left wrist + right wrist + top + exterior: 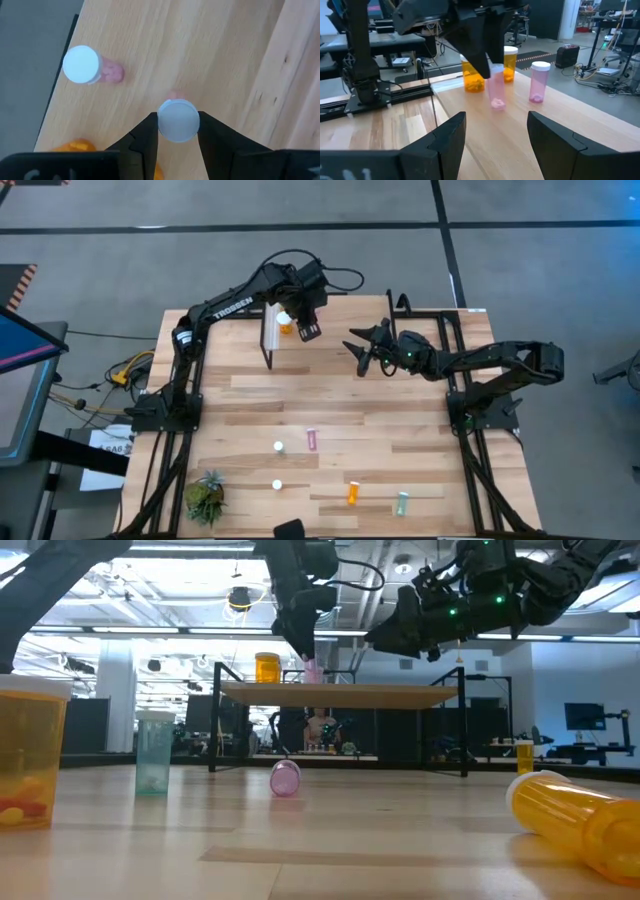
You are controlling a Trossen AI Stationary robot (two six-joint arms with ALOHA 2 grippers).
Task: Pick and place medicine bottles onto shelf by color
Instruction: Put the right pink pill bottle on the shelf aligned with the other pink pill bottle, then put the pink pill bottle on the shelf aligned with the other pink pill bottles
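We find the left claw (178,145) over the shelf (268,340), clenched on a pink bottle (496,92) just below its white cap (178,120); the bottle is upright, and we cannot tell whether its base rests on the shelf top or hangs just above it. In the high view the left arm hides this bottle entirely. A second pink bottle (538,81) stands upright just beside it on the shelf, apart from it. Two orange bottles stand behind: one (473,79) is partly covered by the left claw, the other (509,63) shows only its cap and one side.

The right claw (496,137) hangs above the table (400,430) near the shelf, its fingers spread and holding nothing.

On the table well away from the shelf lie a pink bottle (312,441), an orange bottle (353,494) and a pale green bottle (402,502). Two white caps (278,447) (277,484) mark standing bottles whose body colour the high view does not show. A potted plant (206,497) sits at the table corner.
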